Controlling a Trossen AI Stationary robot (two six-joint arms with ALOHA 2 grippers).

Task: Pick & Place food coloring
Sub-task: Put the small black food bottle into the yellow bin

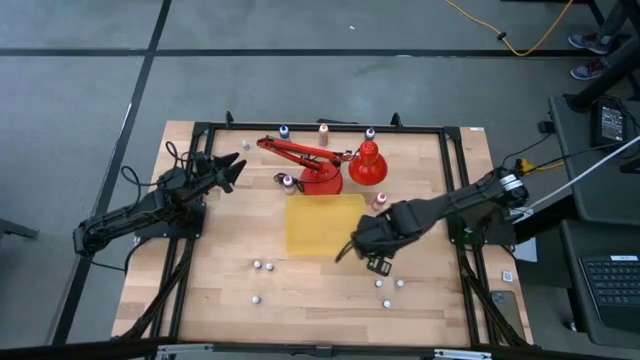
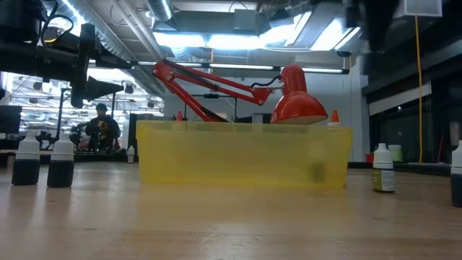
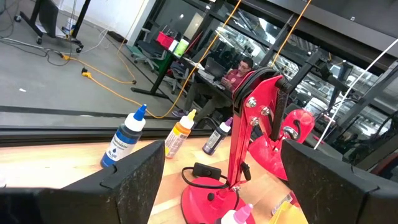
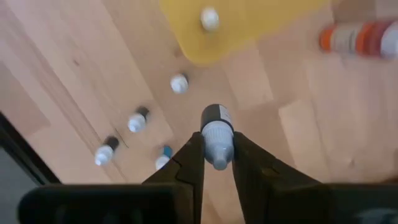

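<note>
The food coloring is a set of tiny bottles. My right gripper (image 1: 350, 248) hangs over the table just right of the yellow tray's (image 1: 325, 225) near right corner, shut on one dark bottle with a pale cap (image 4: 216, 127). Another bottle (image 4: 209, 18) stands inside the tray. Several more stand on the wood nearer the table's front edge (image 4: 138, 120), and a blue (image 3: 127, 140), an orange (image 3: 179, 134) and a purple one (image 3: 216, 137) stand along the far edge. My left gripper (image 1: 235, 168) waits open at the far left, facing the red lamp (image 1: 320, 165). My right gripper pinches the bottle's pale cap end (image 4: 217, 149) between its two fingers (image 4: 194, 155), coming from above and pointing down. The dark body hangs below the fingers, roughly upright and lifted clear of the table.
The red desk lamp stands behind the tray, its base (image 1: 322, 180) on the table and its shade held above it. An orange-red bottle (image 4: 360, 37) stands to the right of the tray. A black frame (image 1: 455, 190) runs around the table. Bare wood lies between the tray and the front bottles.
</note>
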